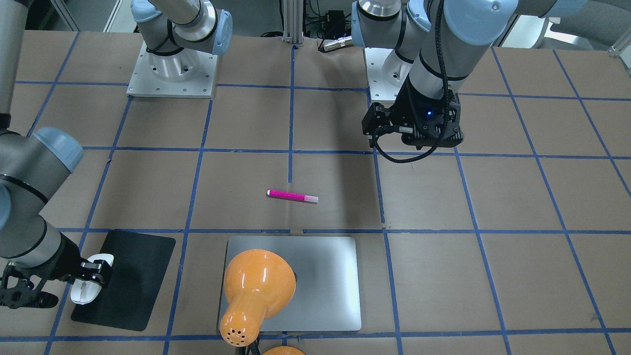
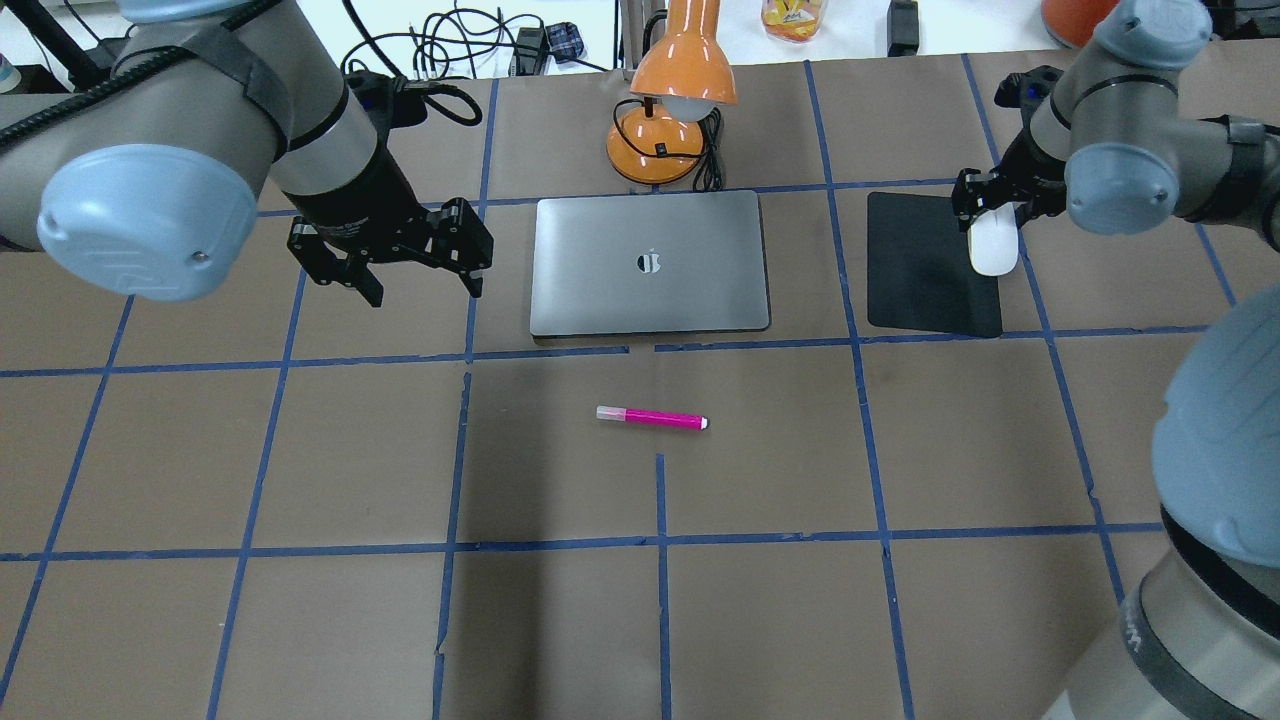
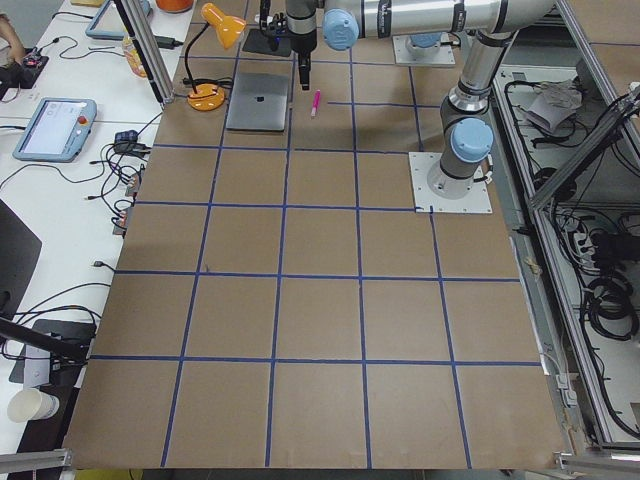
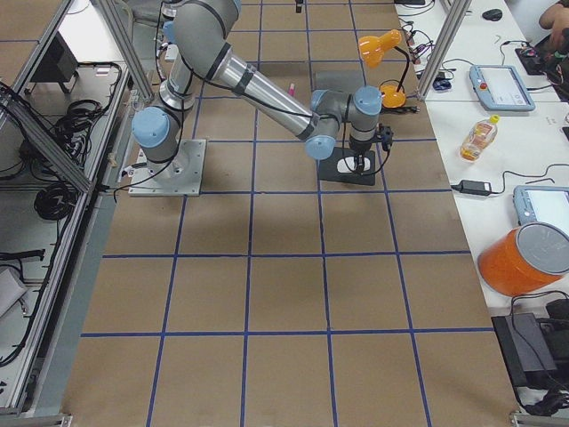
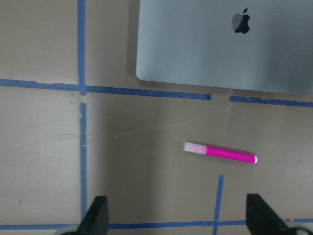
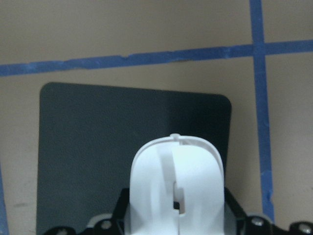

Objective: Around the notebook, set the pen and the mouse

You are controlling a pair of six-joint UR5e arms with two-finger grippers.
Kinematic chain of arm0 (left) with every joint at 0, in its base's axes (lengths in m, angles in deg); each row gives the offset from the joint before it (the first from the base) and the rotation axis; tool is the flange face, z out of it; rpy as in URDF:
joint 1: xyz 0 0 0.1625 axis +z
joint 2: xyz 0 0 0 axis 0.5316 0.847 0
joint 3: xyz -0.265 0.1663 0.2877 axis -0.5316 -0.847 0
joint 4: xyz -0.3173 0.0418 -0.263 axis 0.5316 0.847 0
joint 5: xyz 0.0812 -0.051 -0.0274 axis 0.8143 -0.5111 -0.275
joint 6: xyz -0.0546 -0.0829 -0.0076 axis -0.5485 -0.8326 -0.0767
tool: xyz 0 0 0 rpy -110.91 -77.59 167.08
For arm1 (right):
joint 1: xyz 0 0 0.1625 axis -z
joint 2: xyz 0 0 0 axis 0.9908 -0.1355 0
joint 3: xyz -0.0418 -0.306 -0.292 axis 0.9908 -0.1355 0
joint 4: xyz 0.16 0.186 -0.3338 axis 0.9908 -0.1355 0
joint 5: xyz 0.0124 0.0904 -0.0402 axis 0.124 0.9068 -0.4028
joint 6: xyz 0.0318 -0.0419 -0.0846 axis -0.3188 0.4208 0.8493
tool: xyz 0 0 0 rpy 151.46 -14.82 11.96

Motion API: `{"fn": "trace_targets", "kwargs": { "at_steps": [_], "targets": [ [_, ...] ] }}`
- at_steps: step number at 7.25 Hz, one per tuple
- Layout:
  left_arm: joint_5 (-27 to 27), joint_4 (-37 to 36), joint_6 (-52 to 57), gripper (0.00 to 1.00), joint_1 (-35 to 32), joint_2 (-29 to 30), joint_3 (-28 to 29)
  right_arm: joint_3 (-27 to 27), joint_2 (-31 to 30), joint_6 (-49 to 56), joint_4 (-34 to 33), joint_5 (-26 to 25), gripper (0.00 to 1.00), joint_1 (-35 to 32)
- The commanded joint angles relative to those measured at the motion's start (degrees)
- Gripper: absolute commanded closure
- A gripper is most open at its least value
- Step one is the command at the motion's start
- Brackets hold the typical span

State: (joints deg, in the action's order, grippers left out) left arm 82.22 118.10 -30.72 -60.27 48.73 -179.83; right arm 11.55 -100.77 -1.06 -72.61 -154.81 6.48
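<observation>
Right gripper, overhead: clenched on the mouse at the right edge of the black mat, the grip itself partly hidden under the wrist. Left gripper: spread wide, empty, just left of the notebook. Pen flat on the table, on the robot's side of the notebook and apart from it.

Front-facing: orange lamp covering part of the notebook; left gripper's tips hidden beneath its own body.

Side views: everything small and far; from the right end, pen only a pink fleck beside the near arm.

Left wrist: just two fingertips, cut off at the bottom; notebook cropped at top and right.

Right wrist: mouse cropped by the bottom edge; contact with the mat impossible to tell.
</observation>
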Motion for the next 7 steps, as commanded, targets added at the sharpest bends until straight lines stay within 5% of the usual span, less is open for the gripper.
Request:
{"fn": "trace_targets", "kwargs": {
  "at_steps": [1,3,4,6,7],
  "targets": [
    [2.58,6.36,-1.21,0.0,0.8,-0.11,5.17,-2.55,3.22,-2.5,0.41,-0.22,0.47,-3.35],
    [1.89,6.48,-1.56,0.0,0.8,0.51,5.65,-2.29,3.67,-2.59,0.76,-0.57,0.46,-3.54],
    [2.33,6.3,-1.56,0.0,0.8,0.51,5.47,-2.38,3.5,-2.68,1.46,-0.75,0.38,-3.54],
    [1.98,6.3,-1.73,0.0,0.89,0.51,5.56,-2.73,3.5,-2.59,1.82,-0.66,0.0,-3.37],
    [2.07,6.3,-1.82,0.0,1.15,0.16,5.56,-3.08,3.15,-2.59,2.6,-0.57,0.0,-3.37]
  ]
}}
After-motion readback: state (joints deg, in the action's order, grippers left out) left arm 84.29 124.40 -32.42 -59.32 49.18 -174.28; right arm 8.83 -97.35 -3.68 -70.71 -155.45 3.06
